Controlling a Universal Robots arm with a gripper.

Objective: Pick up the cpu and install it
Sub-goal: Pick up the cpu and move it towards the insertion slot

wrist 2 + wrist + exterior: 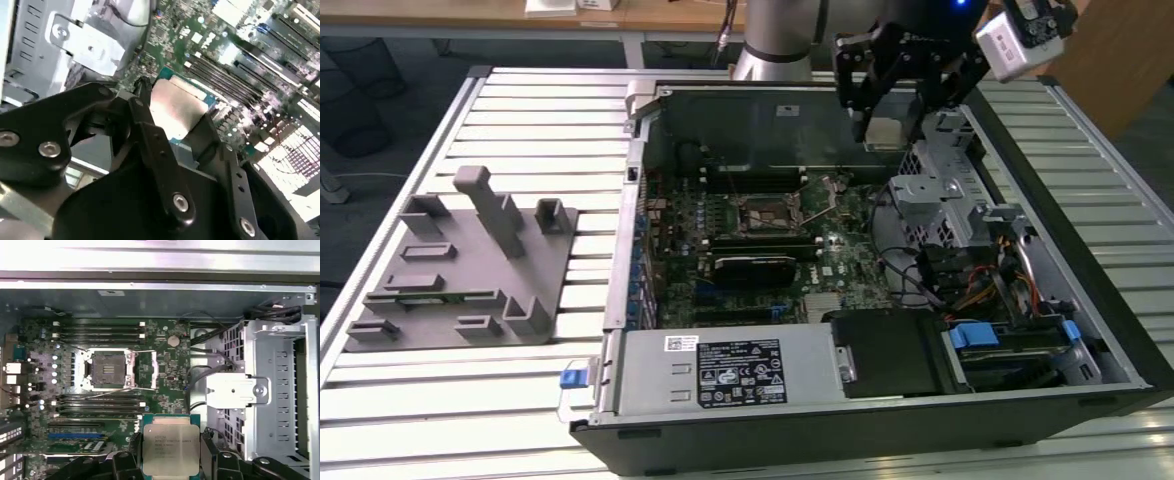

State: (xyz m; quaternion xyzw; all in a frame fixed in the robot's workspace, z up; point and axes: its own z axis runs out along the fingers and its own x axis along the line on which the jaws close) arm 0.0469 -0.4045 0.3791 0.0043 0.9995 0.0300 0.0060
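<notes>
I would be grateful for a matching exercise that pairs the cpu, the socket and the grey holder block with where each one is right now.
Things:
1. cpu
2. socket
3. grey holder block

Places:
A. on the slatted table, outside the computer case
B. held between the jaws
C. on the green motherboard, empty

Pairs: 1-B; 2-C; 3-A

cpu [171, 449]: silvery sq, green rim, level, airborne
</notes>
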